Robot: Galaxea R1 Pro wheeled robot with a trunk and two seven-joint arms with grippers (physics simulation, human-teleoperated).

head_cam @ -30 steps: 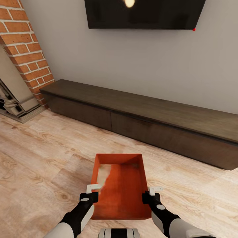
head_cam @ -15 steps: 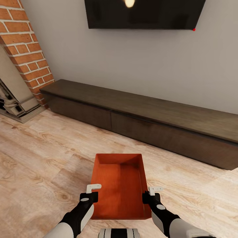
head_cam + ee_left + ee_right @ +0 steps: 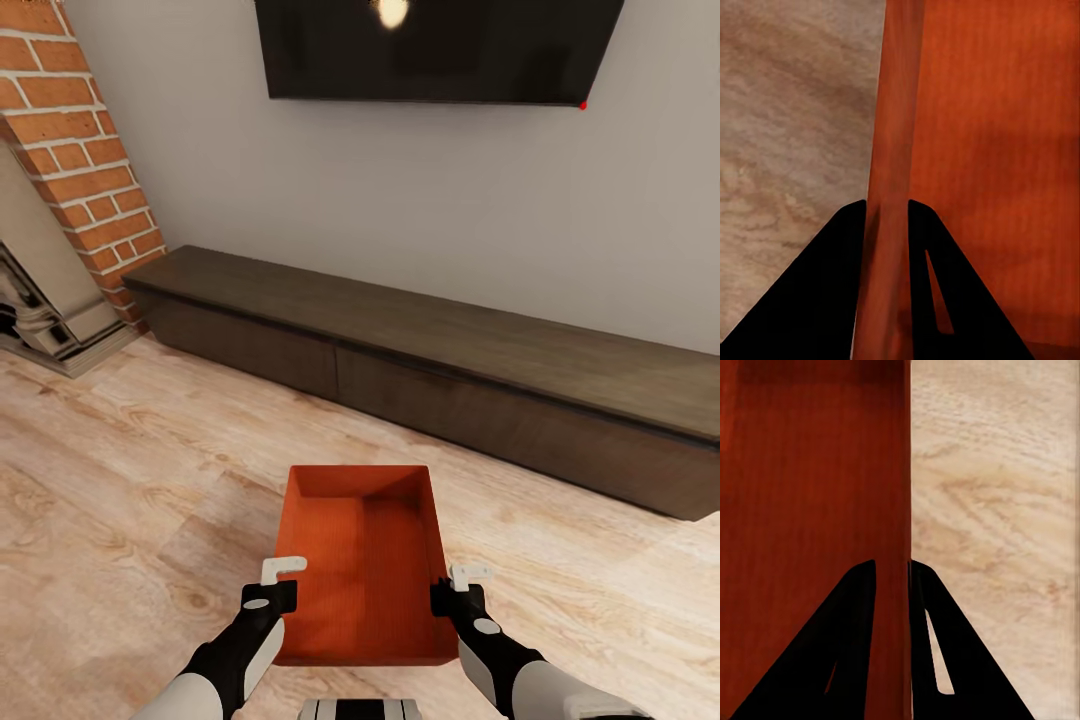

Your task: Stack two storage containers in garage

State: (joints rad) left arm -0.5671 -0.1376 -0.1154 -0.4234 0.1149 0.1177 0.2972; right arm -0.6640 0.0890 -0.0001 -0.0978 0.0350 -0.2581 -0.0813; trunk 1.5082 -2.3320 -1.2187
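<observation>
The robot stands in the living room with 1 orange-red storage container carried low in front of its trunk, open side up and nothing inside. The left gripper is clamped on the bin's left wall and the right gripper on its right wall, each near the end closest to the robot. Both wrist views bear this out: the left gripper has 1 finger inside the wall and 1 outside, pinching the thin rim, and the right gripper straddles its wall the same way.

That 2-sided hold makes sense to me. With a pinch on opposite walls the bin cannot swing or tip while the base rolls, and it sits level. From the head view I cannot tell for sure whether it hangs above the wood floor or rests on it.

Ahead runs a long, low dark cabinet against the grey wall, with a black TV above it and the brick fireplace off to the left. The garage lies somewhere else (no door to it in sight), so I judge this to be the carrying stage for this bin, with stacking not yet begun.
</observation>
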